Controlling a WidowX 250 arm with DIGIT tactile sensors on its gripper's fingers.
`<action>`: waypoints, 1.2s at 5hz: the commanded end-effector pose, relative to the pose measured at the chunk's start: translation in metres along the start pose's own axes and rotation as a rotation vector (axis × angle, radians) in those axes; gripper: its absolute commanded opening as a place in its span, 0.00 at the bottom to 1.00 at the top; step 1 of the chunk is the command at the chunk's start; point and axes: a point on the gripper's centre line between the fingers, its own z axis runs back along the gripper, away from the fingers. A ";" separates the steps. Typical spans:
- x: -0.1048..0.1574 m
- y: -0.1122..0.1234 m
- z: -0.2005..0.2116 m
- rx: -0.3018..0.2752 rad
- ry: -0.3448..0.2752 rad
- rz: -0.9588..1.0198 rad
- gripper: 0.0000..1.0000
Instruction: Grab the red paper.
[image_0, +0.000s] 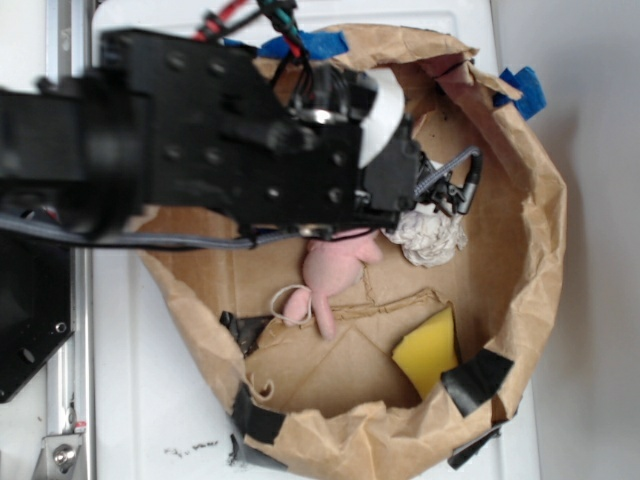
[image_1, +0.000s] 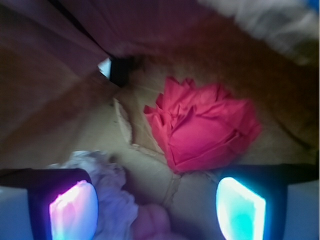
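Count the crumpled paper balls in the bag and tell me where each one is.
2. The red paper lies on the bag floor ahead of the open gripper; the white paper wad sits beside the pink plush toy. The arm may hide more.

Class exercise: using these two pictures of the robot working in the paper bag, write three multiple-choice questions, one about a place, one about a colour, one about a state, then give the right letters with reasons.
1. In the wrist view, where is the red paper?
A. Ahead of the pincer
B. Between its fingers
C. Outside the paper bag

2. What colour is the sponge?
A. Green
B. Yellow
C. Black

3. What state is the pincer in?
A. Shut on the red paper
B. Shut on the white paper ball
C. Open, holding nothing

Answers: 1 A, the paper lies on the bag floor beyond the fingertips. 2 B, the exterior view shows it yellow. 3 C, both fingers stand apart with only bag floor between.
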 end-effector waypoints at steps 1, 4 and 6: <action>0.013 -0.003 0.003 -0.020 -0.029 0.076 1.00; 0.032 0.005 0.005 0.026 -0.044 0.168 1.00; 0.037 0.017 0.004 0.082 -0.085 0.271 1.00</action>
